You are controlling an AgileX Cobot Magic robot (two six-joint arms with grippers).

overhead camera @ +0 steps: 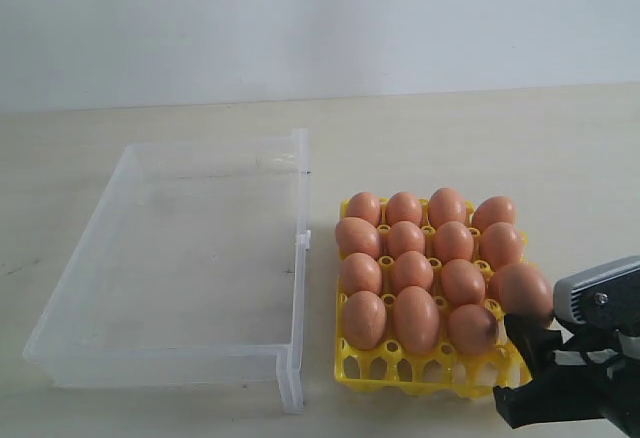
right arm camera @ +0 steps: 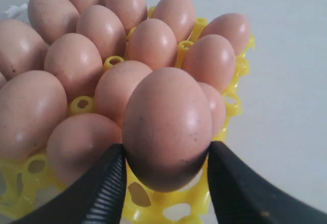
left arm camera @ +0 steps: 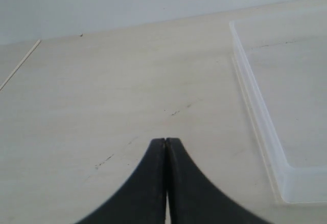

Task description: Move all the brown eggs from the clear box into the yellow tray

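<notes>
While my right gripper (right arm camera: pixel 166 150) clamps a brown egg (right arm camera: pixel 168 116) over the yellow tray (overhead camera: pixel 400 371), the clear box (overhead camera: pixel 170 366) lies empty: likely the final placement, needing a gentle descent into a free cup. My left gripper (left arm camera: pixel 166 144) sits shut.

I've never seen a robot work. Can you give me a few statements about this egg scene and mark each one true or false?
1. The shallow transparent plastic box holds no eggs. True.
2. The left tool stands wide open. False: its two black fingers are pressed together, with nothing between them.
3. The right tool grips a smooth oval brown egg between its fingers. True.
4. The bright yellow lattice egg tray sits inside the transparent box. False: it stands beside the box on the pale table.
</notes>
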